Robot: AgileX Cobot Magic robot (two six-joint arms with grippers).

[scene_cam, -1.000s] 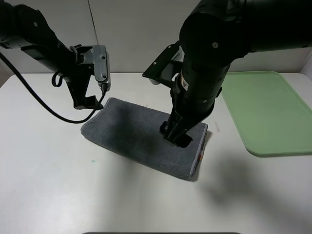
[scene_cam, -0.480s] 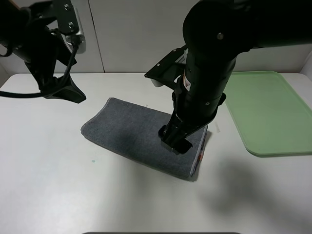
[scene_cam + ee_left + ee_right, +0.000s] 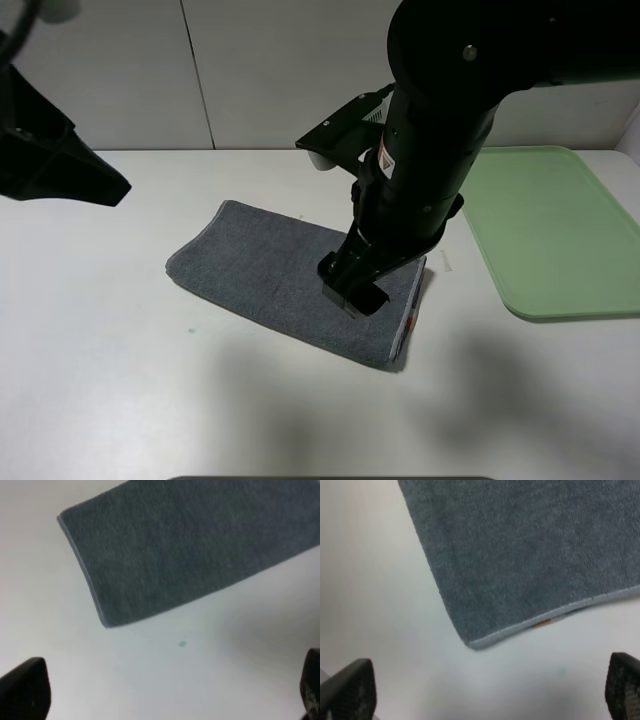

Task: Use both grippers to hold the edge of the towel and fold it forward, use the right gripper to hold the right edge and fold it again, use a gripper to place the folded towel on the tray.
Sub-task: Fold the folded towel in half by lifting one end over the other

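The grey towel [image 3: 265, 270] lies folded over once, flat on the white table [image 3: 120, 380], slanting from back left to front right. My right gripper [image 3: 352, 290] hangs well above the towel's right part, open and empty. In the right wrist view its fingertips [image 3: 347, 690] stand wide apart over the towel's corner [image 3: 535, 550]; the gripper [image 3: 485, 690] holds nothing. My left gripper [image 3: 95, 180] is raised at the far left, away from the towel, open and empty. The left wrist view [image 3: 167, 692] shows the towel's left end [image 3: 190, 550] from above.
A light green tray [image 3: 550, 230] lies on the table at the right, beyond the towel. An orange label [image 3: 542, 622] peeks from under the towel's edge. A small green speck [image 3: 182, 643] marks the table in front of the towel's left end.
My left arm has lifted and swung away to the left from the towel's back left corner. My right gripper has risen slightly above the towel's right part.
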